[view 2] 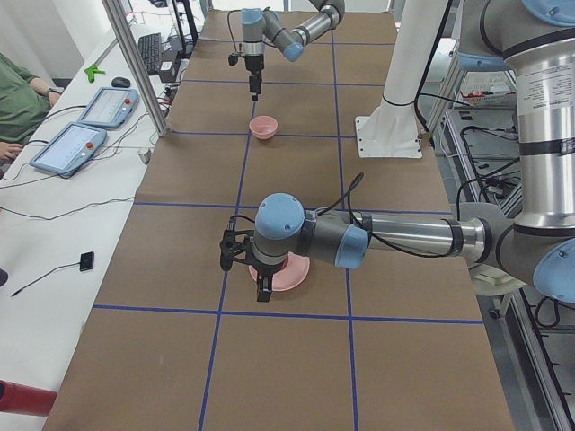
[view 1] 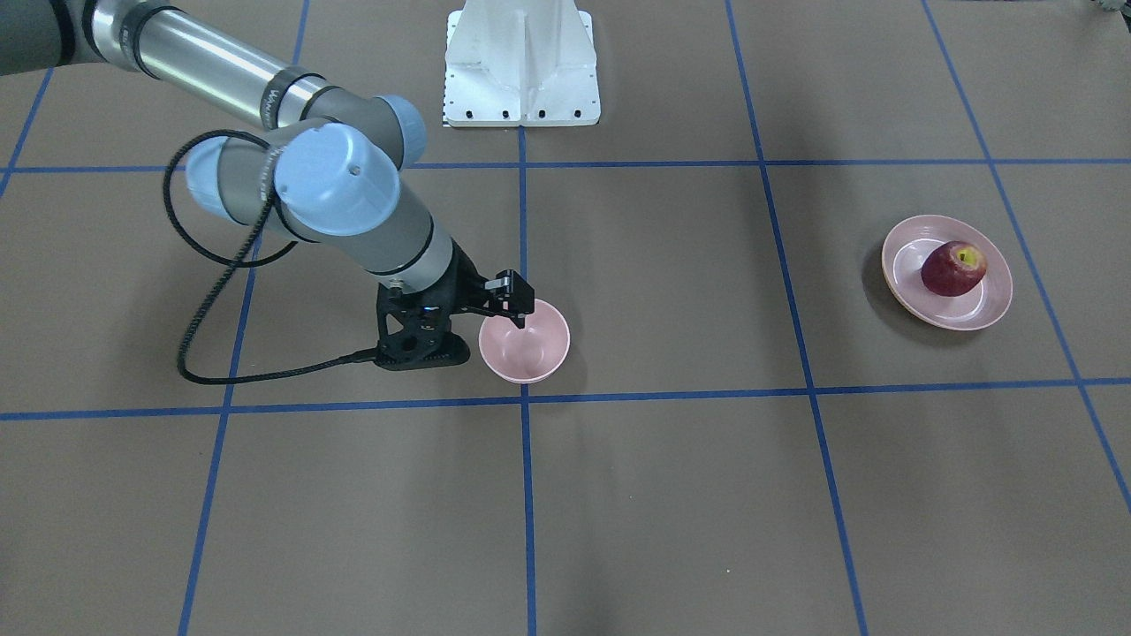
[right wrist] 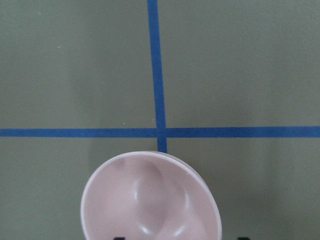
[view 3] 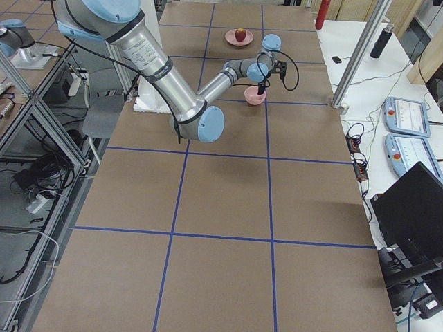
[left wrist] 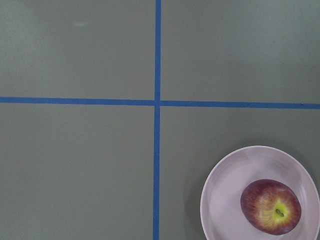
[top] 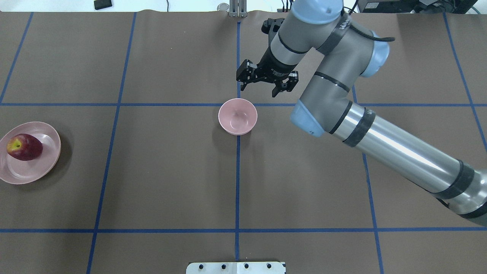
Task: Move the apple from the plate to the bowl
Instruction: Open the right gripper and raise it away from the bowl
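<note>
the apple point(top: 24, 147) sits on the plate point(top: 23, 172) at far left, not yet lifted. the right gripper point(top: 259, 90) hangs wide open and empty above the centre bowl point(top: 237, 114), likely to steady it. i cannot tell how open the left gripper point(view 2: 244, 277) is.

Table point(top: 171, 171) bears plate point(top: 38, 170); bowl point(top: 237, 118) apart.

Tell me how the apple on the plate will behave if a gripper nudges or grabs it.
The apple lies tilted, stem dimple off to one side, so a nudge would probably roll it across the plate, whose shallow rim may not stop it. Its rounded, smooth skin could slip in a two-finger grip. It looks solid, probably firm, not squashy.
</note>
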Action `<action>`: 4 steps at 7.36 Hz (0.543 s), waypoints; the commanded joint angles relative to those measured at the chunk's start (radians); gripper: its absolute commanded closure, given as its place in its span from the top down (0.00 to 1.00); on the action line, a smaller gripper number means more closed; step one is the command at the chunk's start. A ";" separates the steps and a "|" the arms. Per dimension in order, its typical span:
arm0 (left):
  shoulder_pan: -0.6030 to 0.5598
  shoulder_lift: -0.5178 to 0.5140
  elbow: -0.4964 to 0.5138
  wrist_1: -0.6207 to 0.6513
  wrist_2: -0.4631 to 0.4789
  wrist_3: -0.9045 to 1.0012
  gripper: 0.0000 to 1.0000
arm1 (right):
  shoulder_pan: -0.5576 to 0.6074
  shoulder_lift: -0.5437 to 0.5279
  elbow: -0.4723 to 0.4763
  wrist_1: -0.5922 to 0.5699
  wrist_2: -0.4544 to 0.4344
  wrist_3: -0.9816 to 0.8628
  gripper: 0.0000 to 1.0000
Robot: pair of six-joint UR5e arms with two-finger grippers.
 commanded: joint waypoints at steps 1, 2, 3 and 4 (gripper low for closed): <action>0.090 -0.011 -0.052 -0.004 0.000 -0.134 0.98 | 0.168 -0.114 0.101 -0.002 0.117 -0.031 1.00; 0.154 -0.011 -0.052 -0.005 0.036 -0.135 0.98 | 0.214 -0.143 0.108 -0.003 0.144 -0.072 1.00; 0.221 -0.009 -0.052 -0.048 0.094 -0.184 0.98 | 0.235 -0.172 0.117 -0.002 0.146 -0.101 1.00; 0.292 -0.002 -0.051 -0.144 0.136 -0.342 0.98 | 0.267 -0.210 0.130 -0.003 0.147 -0.152 1.00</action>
